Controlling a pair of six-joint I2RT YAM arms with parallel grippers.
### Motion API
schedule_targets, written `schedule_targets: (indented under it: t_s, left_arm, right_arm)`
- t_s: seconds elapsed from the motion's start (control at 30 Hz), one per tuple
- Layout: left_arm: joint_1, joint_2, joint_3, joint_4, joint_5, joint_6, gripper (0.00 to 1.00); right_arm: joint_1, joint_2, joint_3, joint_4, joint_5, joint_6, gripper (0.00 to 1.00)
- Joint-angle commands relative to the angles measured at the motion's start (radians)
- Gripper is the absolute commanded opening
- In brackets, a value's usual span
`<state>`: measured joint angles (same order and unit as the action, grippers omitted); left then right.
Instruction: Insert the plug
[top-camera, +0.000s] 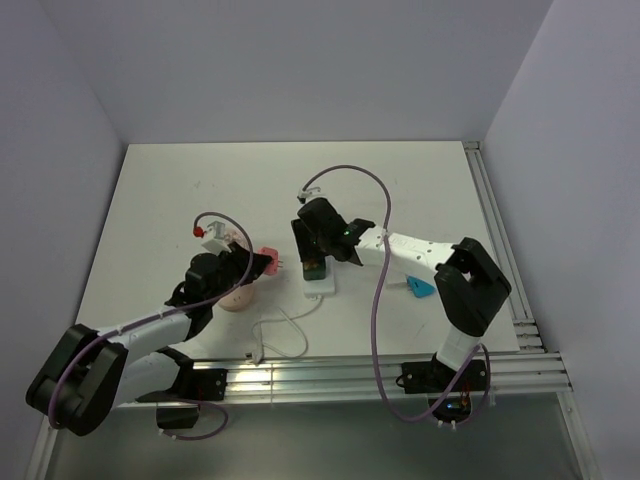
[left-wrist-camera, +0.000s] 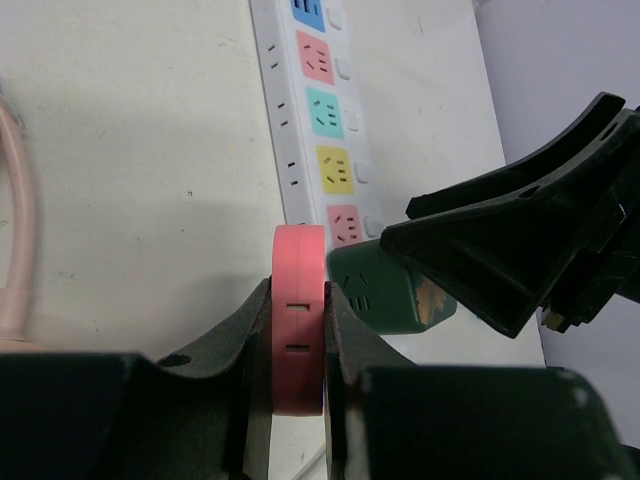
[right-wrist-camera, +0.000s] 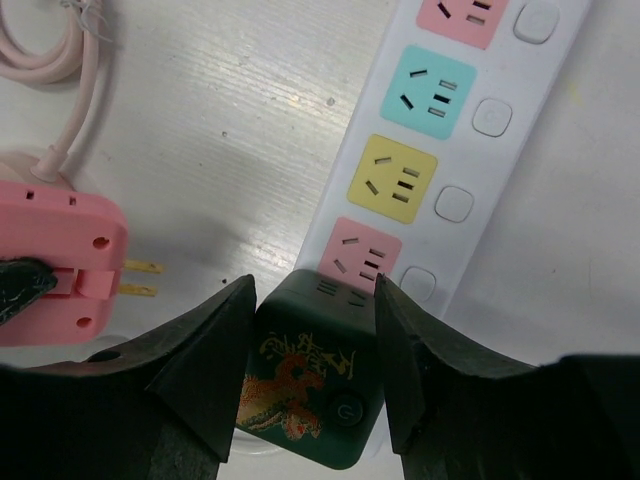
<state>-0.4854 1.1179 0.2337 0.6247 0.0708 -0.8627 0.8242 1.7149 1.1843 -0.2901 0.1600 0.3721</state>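
We clamp the plug (left-wrist-camera: 298, 350) in our left pincer (left-wrist-camera: 300, 295), prongs level, pointing at the strip (right-wrist-camera: 535, 75) just beside. Our right pincer (right-wrist-camera: 315, 300) straddles the adapter (right-wrist-camera: 305, 390); we cannot tell whether it grips.

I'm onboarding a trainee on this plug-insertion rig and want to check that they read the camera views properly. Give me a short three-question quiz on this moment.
1. Multiple choice: what is the left gripper clamped on?
A. a pink plug
B. a coiled white cable
C. a yellow socket cover

2. True or false: the prongs of the pink plug are already seated in a socket of the power strip.

3. Fill in the blank: the right gripper has a finger on each side of a dark ____ cube sitting on the power strip.

Key: 1 A; 2 false, the prongs are bare and beside the strip; 3 green.
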Motion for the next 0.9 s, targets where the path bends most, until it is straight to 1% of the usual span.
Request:
schedule_targets:
  t_s: [0.0,0.17,0.27,0.3,0.33,0.4,0.43,0.5,0.53,0.6,0.63,0.67,0.7,0.73,0.77,0.83,0.87]
  left_arm:
    - [0.004,0.003,0.036,0.084,0.018,-0.002,0.0]
    - [0.005,-0.026,0.067,0.004,0.001,0.03,0.0]
    - [0.005,-0.049,0.105,-0.081,0.003,0.047,0.0]
    - [0.004,-0.058,0.127,-0.112,0.003,0.051,0.0]
    - [0.004,-0.082,0.137,-0.173,-0.003,0.063,0.0]
    - [0.004,-0.119,0.168,-0.255,-0.029,0.074,0.0]
    - [0.004,-0.141,0.174,-0.334,-0.052,0.08,0.0]
    - [0.005,-0.219,0.191,-0.414,-0.066,0.076,0.0]
    - [0.004,-0.277,0.2,-0.515,-0.138,0.064,0.0]
    - [0.005,-0.341,0.231,-0.615,-0.192,0.05,0.0]
    - [0.004,-0.401,0.243,-0.678,-0.274,0.018,0.0]
    - [0.004,-0.429,0.275,-0.791,-0.31,-0.001,0.0]
    - [0.005,-0.453,0.292,-0.842,-0.351,-0.019,0.0]
    - [0.004,-0.492,0.312,-0.891,-0.388,-0.054,0.0]
    - [0.005,-0.506,0.355,-0.99,-0.452,-0.068,0.0]
    - [0.005,-0.529,0.397,-1.08,-0.508,-0.108,0.0]
    - [0.004,-0.543,0.436,-1.123,-0.572,-0.123,0.0]
  right_arm:
    - [0.006,-0.024,-0.061,-0.075,-0.023,0.025,0.57]
    - [0.018,-0.069,-0.084,-0.083,-0.028,0.042,0.57]
    - [0.019,-0.096,-0.091,-0.087,-0.031,0.053,0.57]
    - [0.018,-0.103,-0.092,-0.089,-0.025,0.056,0.59]
    - [0.019,-0.118,-0.091,-0.089,-0.014,0.062,0.63]
    - [0.02,-0.132,-0.084,-0.092,0.006,0.065,0.66]
    - [0.02,-0.146,-0.08,-0.093,0.009,0.065,0.68]
    - [0.02,-0.158,-0.068,-0.086,-0.013,0.06,0.68]
    - [0.02,-0.169,-0.063,-0.08,-0.025,0.053,0.68]
    - [0.033,-0.169,-0.048,-0.066,-0.048,0.03,0.68]
    - [0.044,-0.166,-0.042,-0.06,-0.048,0.018,0.68]
    - [0.076,-0.164,-0.034,-0.041,-0.045,0.001,0.69]
    - [0.093,-0.155,-0.031,-0.031,-0.043,-0.005,0.71]
    - [0.11,-0.147,-0.025,-0.021,-0.054,-0.01,0.75]
    - [0.124,-0.137,-0.009,-0.012,-0.059,-0.016,0.77]
    - [0.157,-0.098,0.011,0.005,-0.08,-0.019,0.84]
    - [0.17,-0.084,0.032,0.02,-0.092,-0.016,0.87]
